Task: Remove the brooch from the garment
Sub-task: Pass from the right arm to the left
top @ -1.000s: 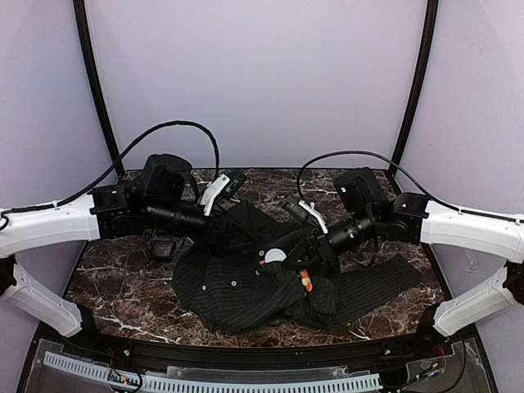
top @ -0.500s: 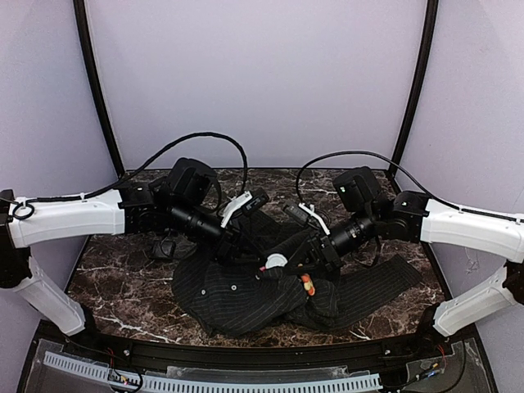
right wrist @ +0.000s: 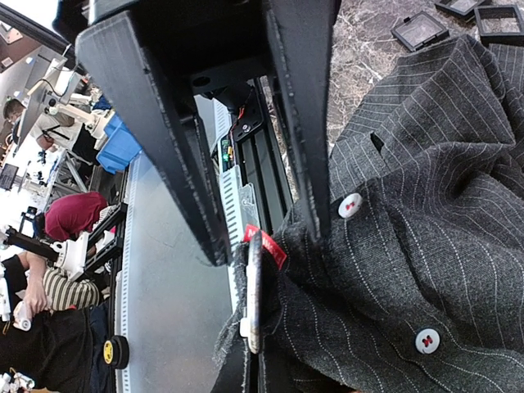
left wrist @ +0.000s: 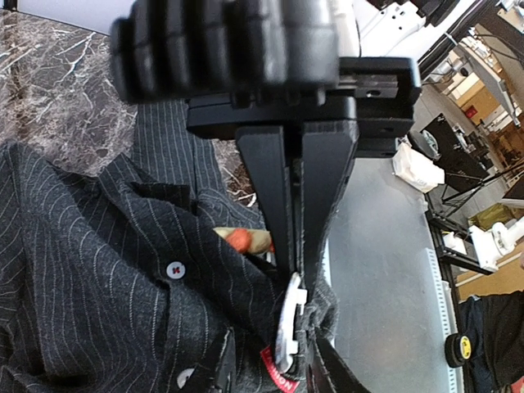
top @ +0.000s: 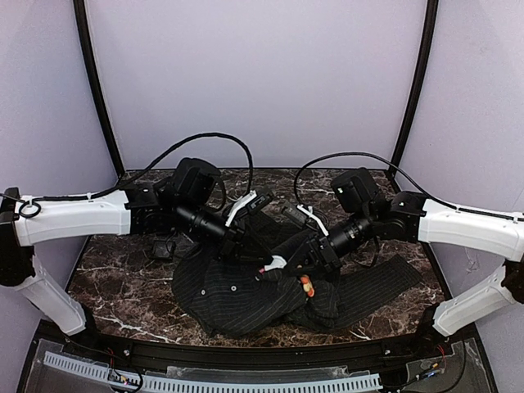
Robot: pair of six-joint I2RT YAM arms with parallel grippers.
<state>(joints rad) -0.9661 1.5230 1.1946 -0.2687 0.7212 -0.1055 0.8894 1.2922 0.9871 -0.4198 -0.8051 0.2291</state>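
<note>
Pins a raised fold of the garment (top: pixel 229 295) in the clamped right gripper (right wrist: pixel 264 246), poises the left gripper (left wrist: pixel 299 274), grip unclear, at a white tab (left wrist: pixel 291 315) near the brooch (top: pixel 305 283) on the cloth, and likely calls next for pinching the beads themselves.

Two arms (top: pixel 74 217) (top: pixel 467 225), one garment (top: pixel 237 299).
One left pincer (left wrist: pixel 293 270), one right pincer (right wrist: pixel 264 244); two white buttons (right wrist: pixel 350 205) (right wrist: pixel 426 340) just beside the right pincer's tips; at least two black boxes (right wrist: pixel 419 30) (right wrist: pixel 501 16) well beyond it on the tabletop (right wrist: pixel 368 49).
</note>
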